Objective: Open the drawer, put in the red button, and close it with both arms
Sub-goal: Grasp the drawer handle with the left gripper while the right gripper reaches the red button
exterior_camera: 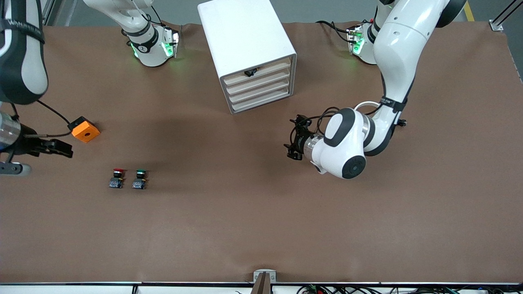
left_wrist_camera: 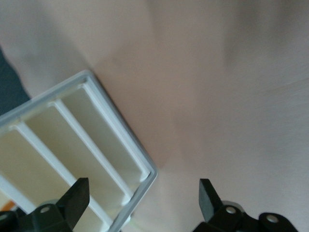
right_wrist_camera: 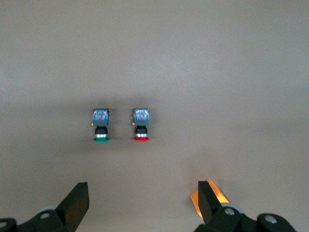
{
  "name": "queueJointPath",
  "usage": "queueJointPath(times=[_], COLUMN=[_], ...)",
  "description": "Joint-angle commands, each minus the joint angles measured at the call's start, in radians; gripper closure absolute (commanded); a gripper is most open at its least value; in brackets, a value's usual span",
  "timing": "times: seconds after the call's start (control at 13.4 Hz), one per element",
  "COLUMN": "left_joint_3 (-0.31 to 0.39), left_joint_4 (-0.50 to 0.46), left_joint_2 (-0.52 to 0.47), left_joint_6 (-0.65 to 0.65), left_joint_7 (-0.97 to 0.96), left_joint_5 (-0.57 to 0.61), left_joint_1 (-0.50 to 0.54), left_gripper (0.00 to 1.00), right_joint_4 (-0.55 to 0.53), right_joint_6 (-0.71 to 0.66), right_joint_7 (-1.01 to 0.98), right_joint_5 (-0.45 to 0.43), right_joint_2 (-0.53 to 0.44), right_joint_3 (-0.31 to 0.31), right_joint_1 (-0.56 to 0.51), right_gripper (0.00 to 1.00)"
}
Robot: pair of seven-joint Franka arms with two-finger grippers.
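The white cabinet (exterior_camera: 245,36) stands at the table's edge by the arms' bases, with four pale fronts all pushed in. The drawer (exterior_camera: 261,81) is its top front. The red button (exterior_camera: 117,178) stands on the brown table toward the right arm's end, beside the green-capped one (exterior_camera: 140,178). It also shows in the right wrist view (right_wrist_camera: 141,126). My left gripper (exterior_camera: 292,138) is open and empty over the table, just off the cabinet's lower corner (left_wrist_camera: 126,137). My right gripper (exterior_camera: 66,149) is open and empty, beside the orange cube (exterior_camera: 85,129).
The green-capped button (right_wrist_camera: 100,126) is next to the red one. The orange cube (right_wrist_camera: 212,197) shows partly past one right finger. A small black handle (exterior_camera: 250,72) sits on the cabinet's top front. The left arm's elbow (exterior_camera: 347,143) hangs over the table.
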Motion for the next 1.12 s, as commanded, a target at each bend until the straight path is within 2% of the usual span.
queueJointPath(times=[0.0,0.22,0.37,0.75,1.05], left_joint_3=[0.004,0.005,0.004,0.004,0.004], left_joint_4=[0.018,0.017,0.017,0.017,0.017], left_joint_2=[0.052,0.084,0.103,0.124,0.144], left_joint_6=[-0.013,-0.022,-0.033,-0.159,-0.251], left_joint_7=[-0.106,-0.249,-0.353,-0.412,-0.418], left_joint_5=[-0.064,-0.127,-0.168,-0.201,-0.222], left_joint_1=[-0.041,-0.084,-0.087,-0.159,-0.167], left_gripper=[0.0,0.0,0.0,0.0,0.0], right_joint_4=[-0.08,-0.182,-0.198,-0.197,-0.203], right_joint_6=[0.145,0.377,0.504,0.637,0.655], right_joint_7=[0.0,0.0,0.001,0.006,-0.002], right_joint_5=[0.036,0.037,0.037,0.043,0.074], right_joint_2=[0.049,0.115,0.199,0.321,0.356], right_joint_3=[0.008,0.008,0.008,0.011,0.027], right_joint_1=[-0.036,-0.036,-0.039,-0.047,-0.035], right_gripper=[0.0,0.0,0.0,0.0,0.0])
